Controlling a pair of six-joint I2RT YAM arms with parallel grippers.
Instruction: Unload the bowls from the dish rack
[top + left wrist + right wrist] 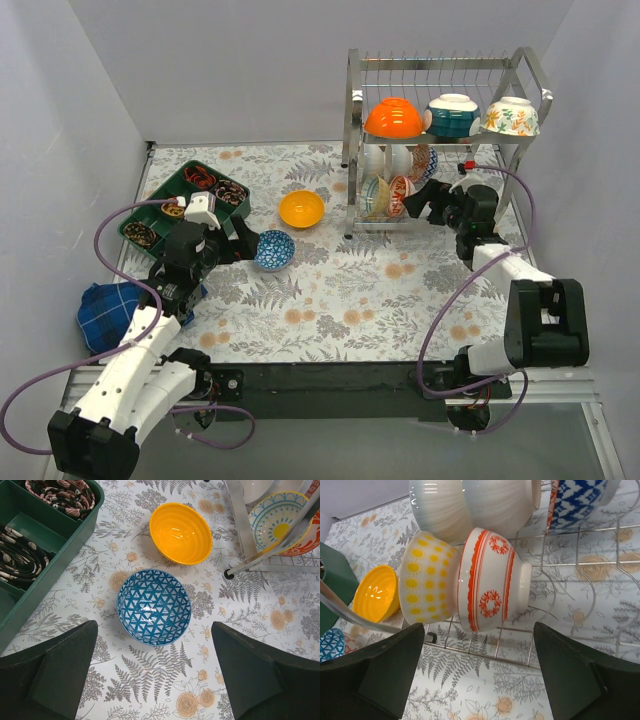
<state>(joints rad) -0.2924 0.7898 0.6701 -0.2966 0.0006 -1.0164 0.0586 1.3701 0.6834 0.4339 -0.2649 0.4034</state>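
The chrome dish rack (352, 120) stands at the back right. Its top tier holds an orange bowl (393, 118), a teal bowl (452, 115) and a floral bowl (511, 117). Several bowls stand on edge on the lower tier, among them a red-patterned bowl (490, 580) and a yellow-dotted bowl (427, 580). My right gripper (479, 675) is open and empty just in front of the red-patterned bowl; it also shows in the top view (422, 198). A yellow bowl (301, 209) and a blue-patterned bowl (154, 606) sit upright on the table. My left gripper (155, 675) is open and empty, just short of the blue-patterned bowl.
A green compartment tray (165, 195) with hair ties lies at the back left, close to my left arm. A blue checked cloth (110, 305) lies at the left edge. A rack foot (228, 573) stands right of the yellow bowl. Grey walls close in both sides.
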